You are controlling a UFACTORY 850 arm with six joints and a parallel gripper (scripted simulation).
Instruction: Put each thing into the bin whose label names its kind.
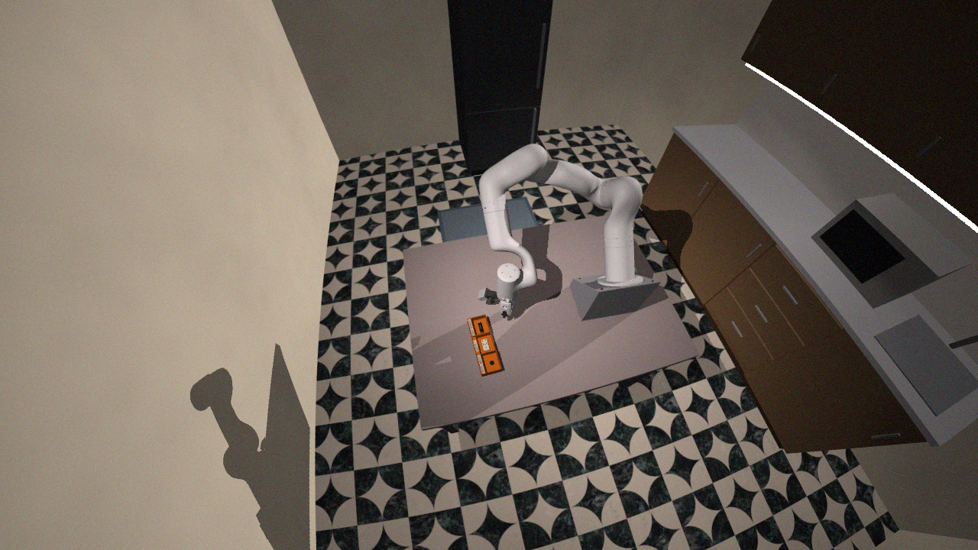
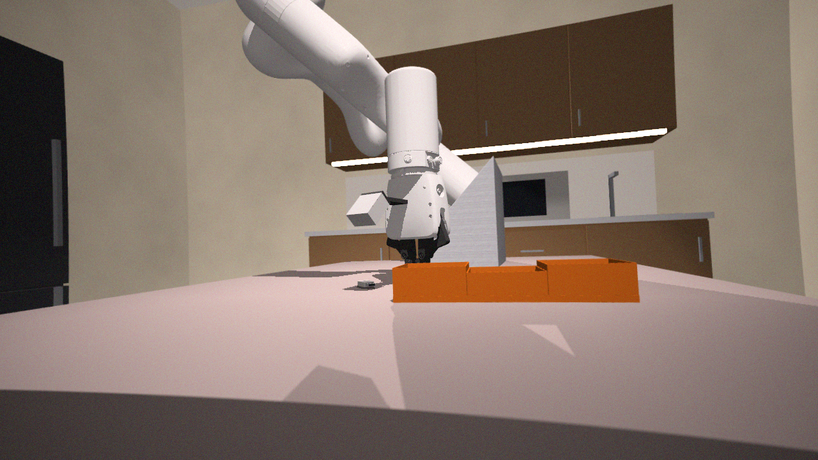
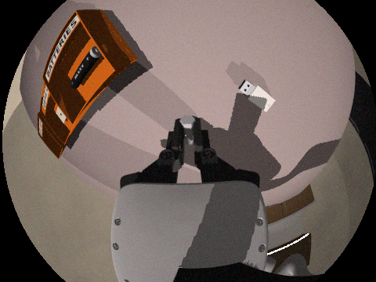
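Observation:
My gripper point(image 1: 506, 314) point(image 2: 416, 261) point(image 3: 188, 128) is low over the table, behind the bins in the exterior view, shut on a small silver screw-like piece with a round head point(image 3: 187, 121). Its lower part is hidden between the fingers. A white USB stick point(image 2: 365, 284) point(image 3: 263, 98) lies on the table beside the gripper. Three orange bins stand in a row. The end bin point(image 2: 431, 283), labelled BATTERIES, holds a black battery point(image 3: 84, 68). The middle bin point(image 2: 507, 284) holds a white piece point(image 3: 61, 114). The far bin point(image 2: 592, 283) holds a small dark thing point(image 1: 490, 362). Their labels are too small to read.
The pinkish table point(image 1: 587, 341) point(image 2: 200, 343) carries the bins and the arm's grey wedge base point(image 1: 612, 302) point(image 2: 477, 223). The bins' walls rise close to the gripper on one side. A kitchen counter point(image 1: 772, 205) stands beyond the base.

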